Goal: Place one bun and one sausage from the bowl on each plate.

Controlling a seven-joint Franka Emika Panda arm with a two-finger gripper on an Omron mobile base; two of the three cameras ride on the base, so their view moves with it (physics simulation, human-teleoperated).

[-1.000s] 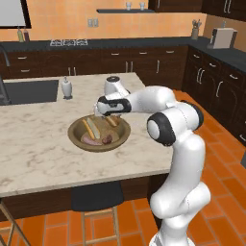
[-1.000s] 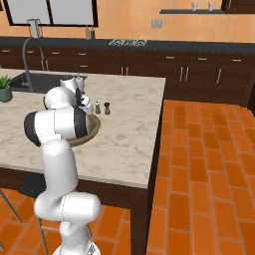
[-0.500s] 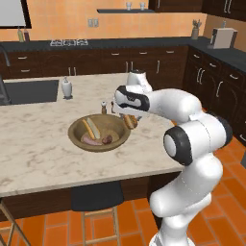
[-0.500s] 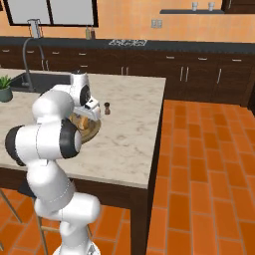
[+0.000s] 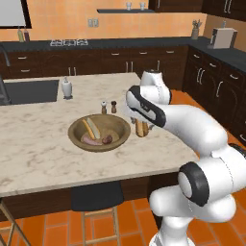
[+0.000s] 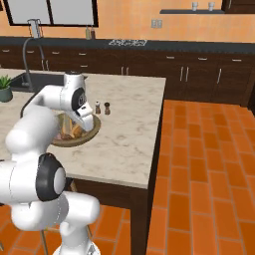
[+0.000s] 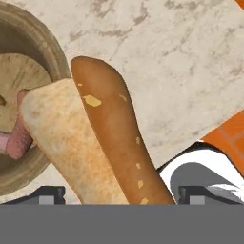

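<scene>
My gripper point(image 5: 142, 122) is shut on a golden-tan bun point(image 5: 141, 129), which is held roughly level well above the counter, right of the brown wooden bowl point(image 5: 75, 137). In the hand view the bun point(image 7: 105, 143) fills the gap between my fingertips point(image 7: 51, 193), with the bowl's rim point(image 7: 45, 50) to its left. Another bun point(image 5: 90, 127) and two sausages point(image 5: 92, 141) lie in the bowl; one sausage point(image 7: 20, 138) shows in the hand view. From the right base view my arm covers much of the bowl point(image 6: 92, 133). The plates are out of view.
Salt and pepper shakers point(image 5: 108, 106) stand just behind the bowl. A white dispenser point(image 5: 67, 88) and a sink point(image 5: 29, 91) lie at the back left. The counter's right edge point(image 5: 185, 139) is close to the bun. A stool point(image 5: 96, 199) stands below the front edge.
My gripper has swung from over the bowl to the right, past its rim, carrying the bun out with it. The bowl and its other contents have stayed put.
</scene>
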